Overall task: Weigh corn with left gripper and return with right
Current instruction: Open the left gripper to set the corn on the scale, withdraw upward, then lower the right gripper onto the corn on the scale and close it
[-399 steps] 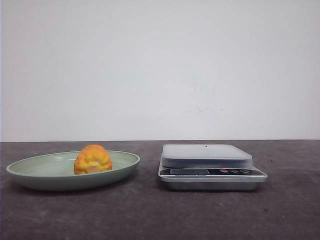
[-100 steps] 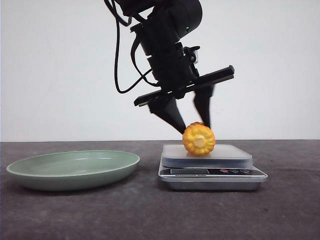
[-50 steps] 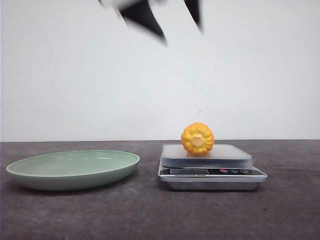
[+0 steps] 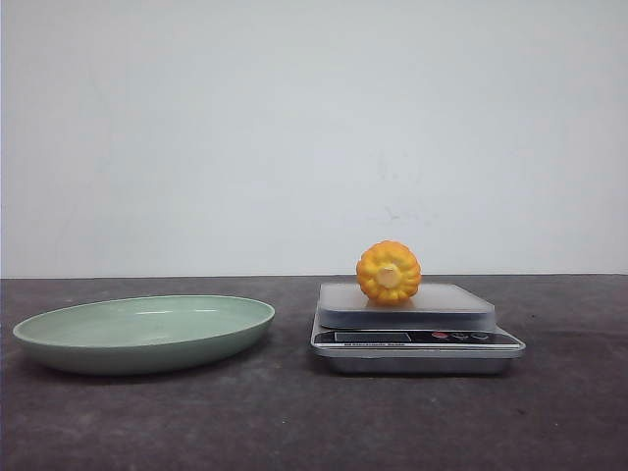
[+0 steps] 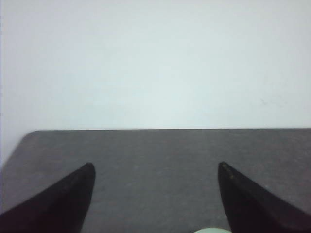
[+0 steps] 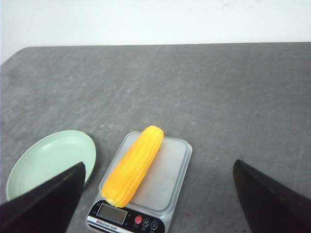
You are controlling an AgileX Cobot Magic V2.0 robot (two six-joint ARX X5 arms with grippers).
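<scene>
The left pincer (image 5: 155,194), spread and empty, has pulled clear, leaving the long yellow-orange corn (image 4: 389,272) resting on the grey scale (image 4: 416,339), three o'clock of the plate (image 4: 59,348) — return next.

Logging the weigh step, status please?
Left tool open, empty. Right tool open, above the scale. Long yellow corn cob lying diagonally on silver kitchen scale, untouched. Nothing in the way.
</scene>
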